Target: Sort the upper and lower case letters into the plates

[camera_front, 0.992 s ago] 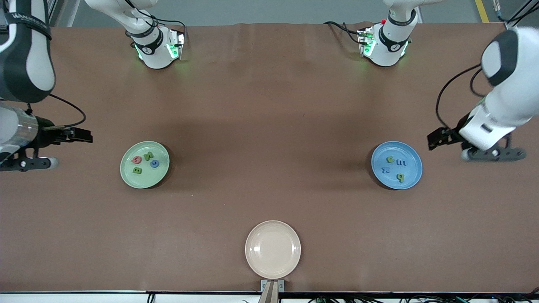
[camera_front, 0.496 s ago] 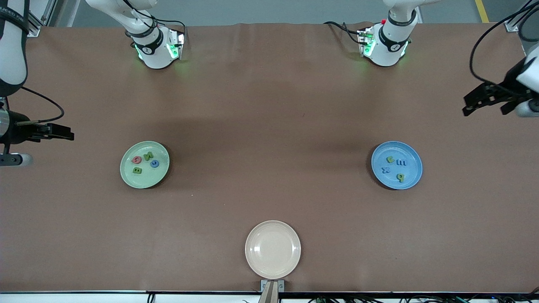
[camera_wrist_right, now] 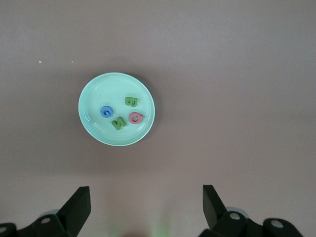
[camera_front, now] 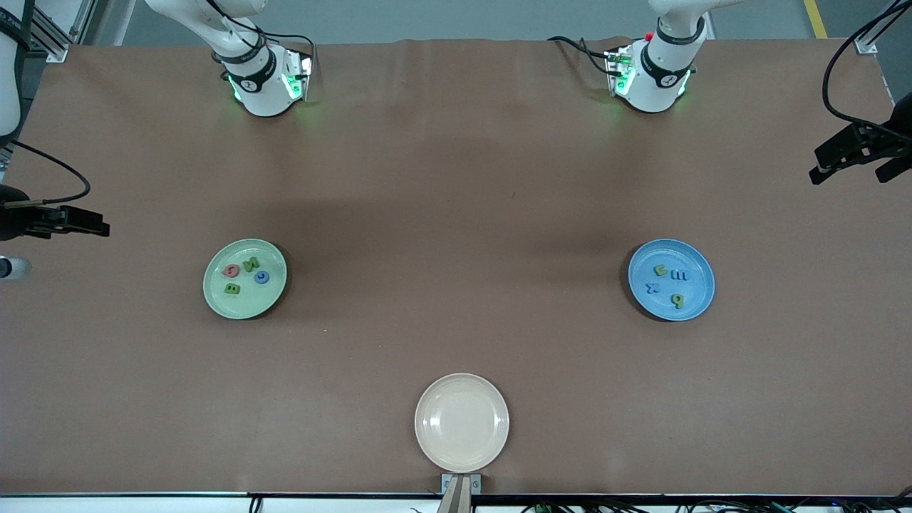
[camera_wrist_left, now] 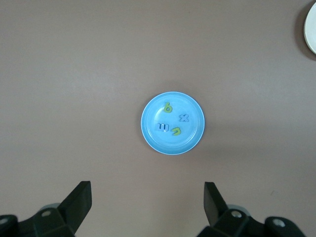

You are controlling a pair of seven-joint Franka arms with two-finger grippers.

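Below the left end effector (camera_wrist_left: 148, 205), spread wide and holding nothing, the blue plate (camera_wrist_left: 192, 138) is carrying four letters; the right end effector (camera_wrist_right: 145, 207), likewise released, is hanging over the green plate (camera_wrist_right: 94, 126), sorting apparently finished.

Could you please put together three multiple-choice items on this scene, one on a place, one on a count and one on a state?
1. Which plate lies nearest the front camera?
A. the pale green plate
B. the blue plate
C. the cream plate

2. How many letters lie in the blue plate?
A. two
B. four
C. six

3. In what state is the left gripper?
A. open and holding nothing
B. shut on a letter
C. resting in a plate

Answers:
1 C: the cream plate sits lowest in the front view, below the pale green plate and the blue plate.
2 B: four letters show in it in the left wrist view.
3 A: the left gripper has its fingers spread apart, with nothing between them.
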